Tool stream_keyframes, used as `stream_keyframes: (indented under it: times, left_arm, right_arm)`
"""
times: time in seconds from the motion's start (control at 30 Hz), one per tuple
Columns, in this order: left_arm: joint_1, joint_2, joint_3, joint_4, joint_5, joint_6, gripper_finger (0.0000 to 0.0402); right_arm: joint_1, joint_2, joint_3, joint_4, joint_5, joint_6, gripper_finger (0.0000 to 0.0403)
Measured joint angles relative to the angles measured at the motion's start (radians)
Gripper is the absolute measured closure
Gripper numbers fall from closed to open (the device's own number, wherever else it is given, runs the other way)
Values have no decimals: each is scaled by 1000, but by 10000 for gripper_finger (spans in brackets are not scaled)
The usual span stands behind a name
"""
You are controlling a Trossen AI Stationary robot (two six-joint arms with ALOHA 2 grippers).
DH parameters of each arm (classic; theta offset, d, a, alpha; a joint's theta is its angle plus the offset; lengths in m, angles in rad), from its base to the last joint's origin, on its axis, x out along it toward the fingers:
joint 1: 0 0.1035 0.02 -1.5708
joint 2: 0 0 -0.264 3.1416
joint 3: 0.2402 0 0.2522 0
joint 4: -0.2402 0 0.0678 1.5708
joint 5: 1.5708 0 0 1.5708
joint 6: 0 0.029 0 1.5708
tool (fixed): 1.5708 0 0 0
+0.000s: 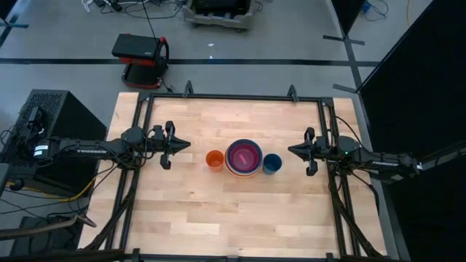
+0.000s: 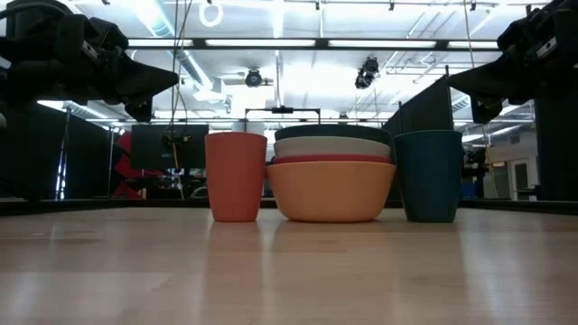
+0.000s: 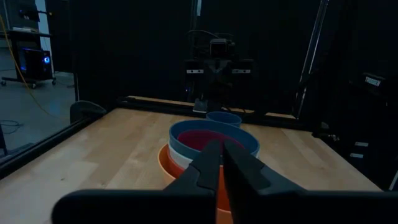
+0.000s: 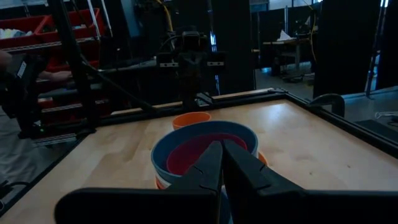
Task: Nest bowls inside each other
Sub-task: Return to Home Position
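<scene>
Magenta lines the inside of the nested bowls (image 1: 244, 158), one stack at the centre of the high view on the table (image 1: 182, 211). In the low view the yellow-orange bowl (image 2: 330, 191) is outermost at the bottom, with red, white and teal rims above it. An orange cup (image 1: 215, 160) stands just left of the stack, a blue cup (image 1: 271, 164) just right. The left gripper (image 1: 186, 145) hovers left of centre, the right gripper (image 1: 291, 150) right of centre. Both have their fingers pressed together and hold nothing.

In the low view only rims of the inner bowls (image 2: 332, 144) show.
</scene>
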Motion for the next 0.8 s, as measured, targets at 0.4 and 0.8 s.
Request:
stream_keyframes:
  times: [0.4,0.8]
  left_arm:
    - [0,0,0,0,0,0,401]
    - [0,0,0,0,0,0,401]
  right_arm:
    - [0,0,0,0,0,0,403]
    - [0,0,0,0,0,0,403]
